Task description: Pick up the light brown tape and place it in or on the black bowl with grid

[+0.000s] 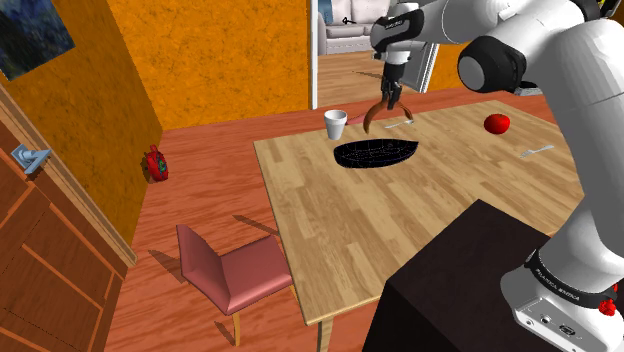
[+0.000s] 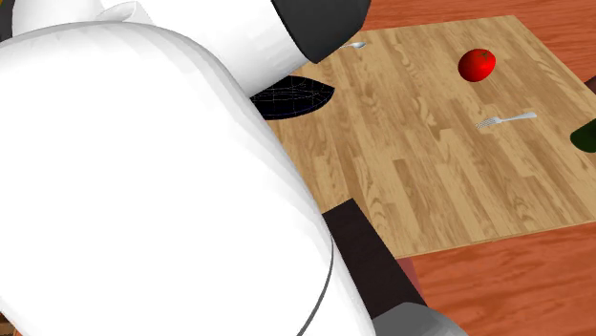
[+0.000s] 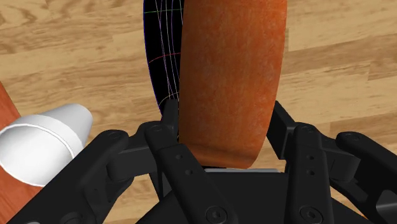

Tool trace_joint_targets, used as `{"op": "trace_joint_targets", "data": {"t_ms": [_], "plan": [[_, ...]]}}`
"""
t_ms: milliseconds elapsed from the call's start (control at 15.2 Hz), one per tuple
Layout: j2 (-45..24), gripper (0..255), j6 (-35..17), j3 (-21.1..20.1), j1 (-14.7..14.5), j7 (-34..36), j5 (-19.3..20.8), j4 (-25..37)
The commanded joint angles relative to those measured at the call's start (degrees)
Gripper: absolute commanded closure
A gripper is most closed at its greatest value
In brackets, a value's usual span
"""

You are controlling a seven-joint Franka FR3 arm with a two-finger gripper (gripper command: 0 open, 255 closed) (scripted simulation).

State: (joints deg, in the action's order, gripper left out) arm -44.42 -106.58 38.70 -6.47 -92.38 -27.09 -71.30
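Nothing here can actually be read. The only writing is a line of tiny white lettering on the black band [image 1: 560, 275] around the foot of the arm [image 1: 590, 130], and it is too small to make out.

Home dining room: a light wooden plank-top table [image 1: 400, 220] stands on a reddish wood floor [image 1: 200, 200], with a pink cushioned chair [image 1: 235, 275] just beside it. Orange textured walls [image 1: 220, 50] carry a dark blue picture [image 1: 30, 35]. Through a far doorway, a pale sofa [image 1: 350, 38] sits in the next room.
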Motion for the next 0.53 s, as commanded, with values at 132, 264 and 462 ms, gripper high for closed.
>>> {"op": "trace_joint_targets", "data": {"t_ms": [132, 264, 462], "plan": [[-0.95, 255, -2.31, -0.44, -0.12, -0.41, -0.61, -1.51], [-1.48, 255, -3.45, -0.68, -0.15, -0.64, -0.93, -2.22], [-2.34, 255, -5.11, -1.07, -0.13, -0.96, -1.45, -3.15]]}}
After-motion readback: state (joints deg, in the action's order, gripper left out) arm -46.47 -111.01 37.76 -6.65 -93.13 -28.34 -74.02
